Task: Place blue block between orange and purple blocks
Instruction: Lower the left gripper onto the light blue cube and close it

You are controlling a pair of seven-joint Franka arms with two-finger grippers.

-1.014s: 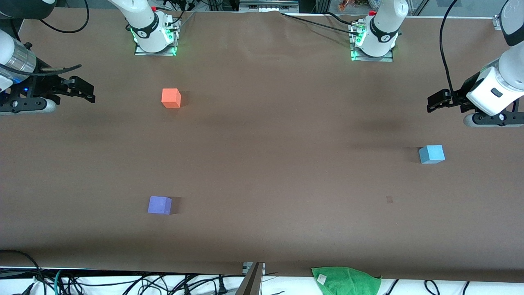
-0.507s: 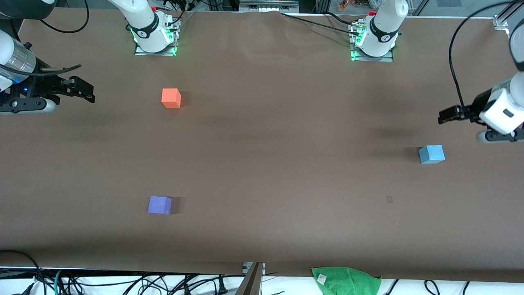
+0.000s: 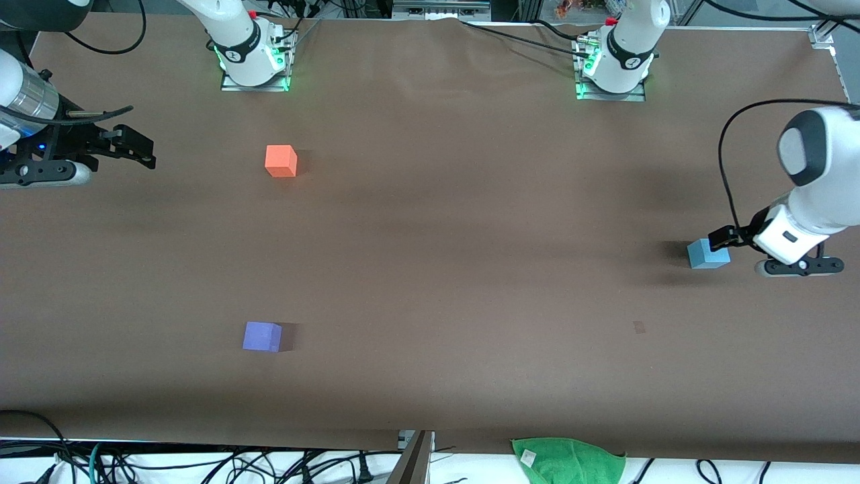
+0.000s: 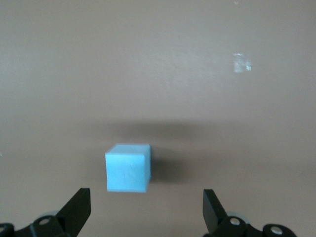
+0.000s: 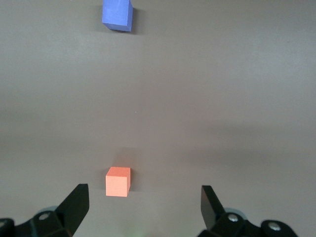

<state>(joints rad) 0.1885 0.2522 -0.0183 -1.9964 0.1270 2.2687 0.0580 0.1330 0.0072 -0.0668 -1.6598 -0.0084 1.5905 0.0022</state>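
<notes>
Blue block [image 3: 707, 253] sits at the frame's right on the worktop, off-centre under the spread left tool [image 4: 146, 207], risking a nudge; right tool [image 5: 144, 207], spread, waits upper left.

Sky-blue block [image 3: 707, 254], orange block [image 3: 281, 161], violet block [image 3: 262, 337].

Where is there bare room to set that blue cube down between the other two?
The brown table lies bare between the orange block and the purple block. The only crowding is where the open left gripper hangs over the blue block. The right gripper waits, open.
</notes>
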